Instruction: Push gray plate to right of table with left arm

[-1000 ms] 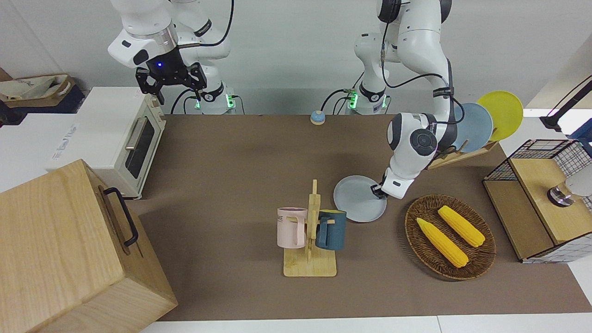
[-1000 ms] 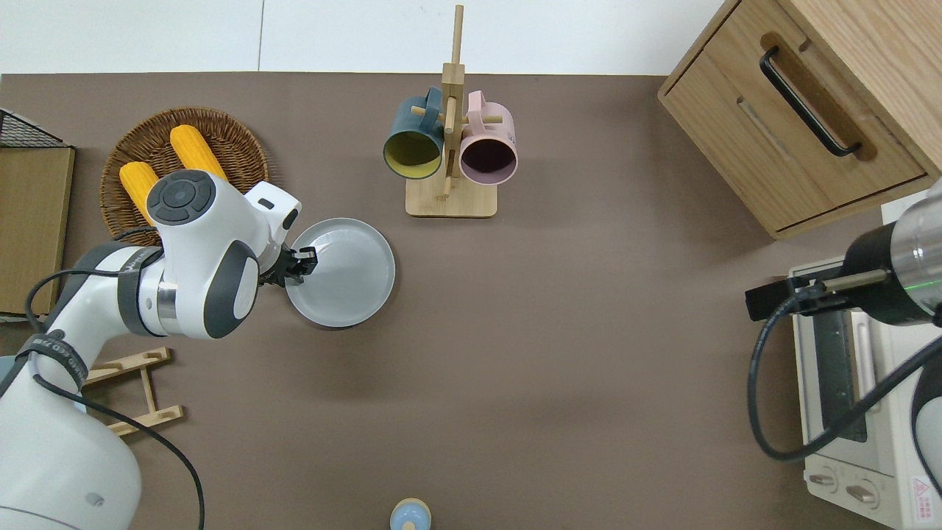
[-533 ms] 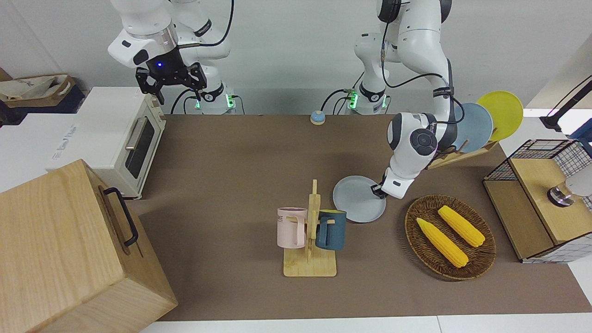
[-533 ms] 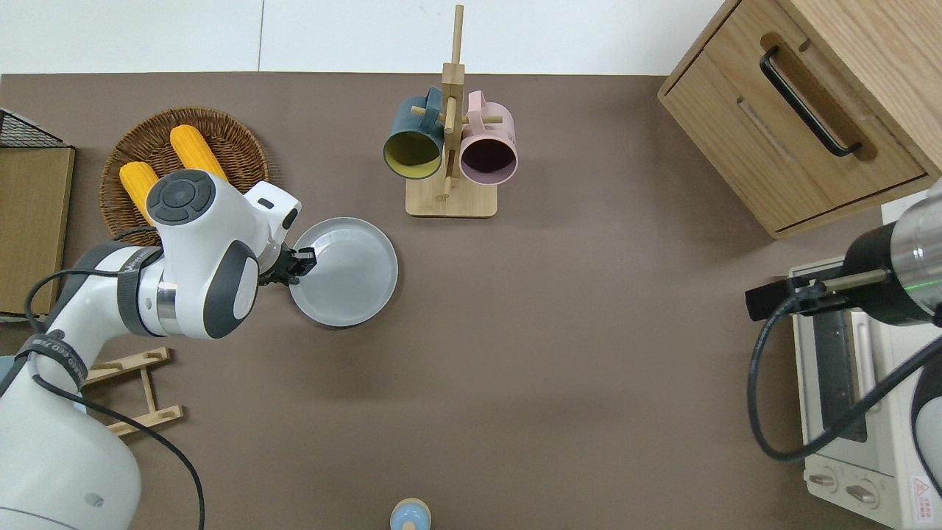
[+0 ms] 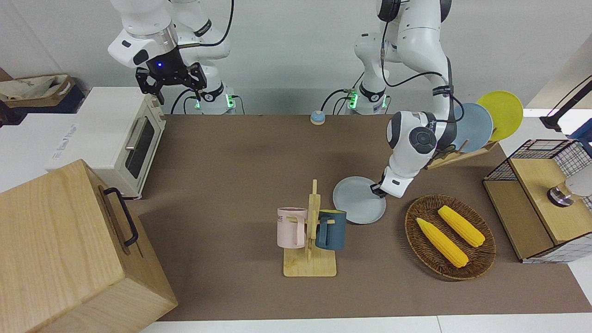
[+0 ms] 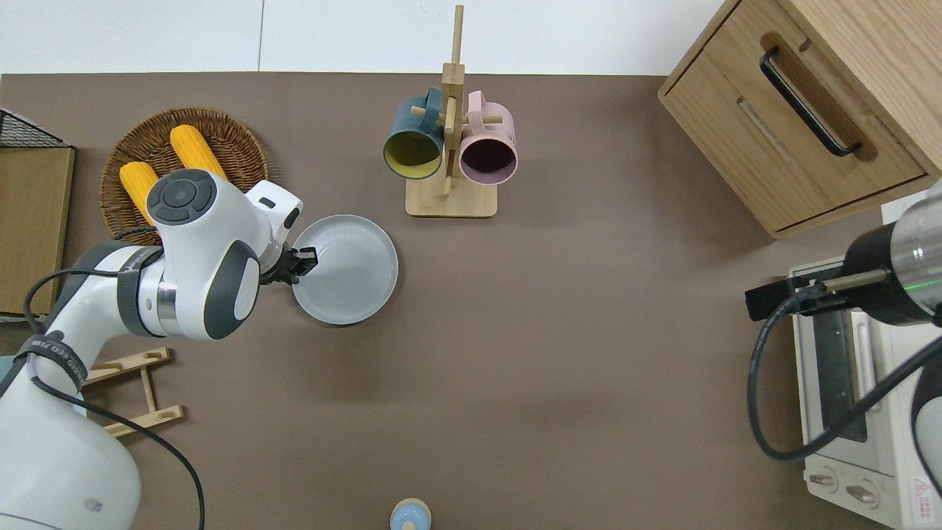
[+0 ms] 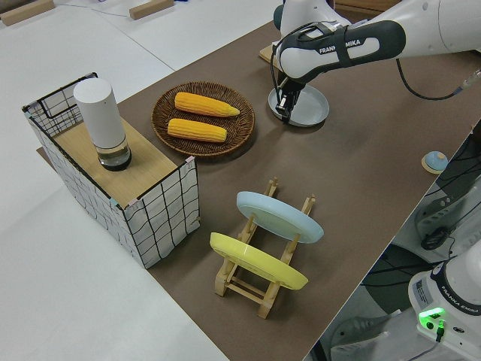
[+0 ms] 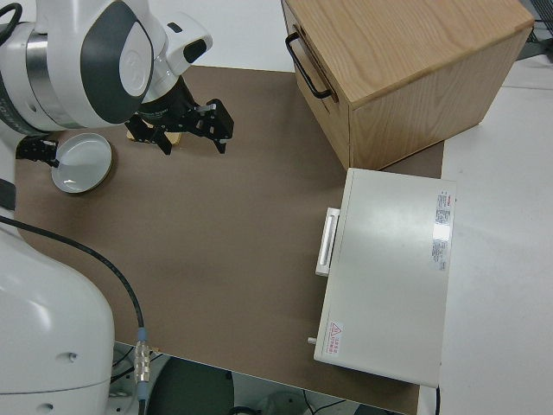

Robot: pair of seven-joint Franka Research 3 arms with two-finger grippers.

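The gray plate (image 5: 358, 201) lies flat on the brown table (image 5: 231, 162), just nearer to the robots than the mug rack; it also shows in the overhead view (image 6: 349, 271) and the left side view (image 7: 310, 107). My left gripper (image 5: 377, 190) is low at the table, shut, and touches the plate's rim on the side toward the left arm's end (image 6: 302, 263) (image 7: 283, 113). My right gripper (image 5: 171, 85) is open and empty; that arm is parked.
A wooden mug rack (image 6: 449, 147) holds a pink and a dark blue mug. A wicker basket (image 5: 449, 236) holds two corn cobs. A dish rack holds a sky-blue plate (image 5: 474, 126) and a yellow plate (image 5: 502, 113). A toaster oven (image 5: 125, 138), a wooden drawer box (image 5: 69, 249) and a bell (image 5: 317, 117) also stand here.
The left gripper has closed further and risen a little at the gray plate, which has hardly moved. The right arm has not moved.
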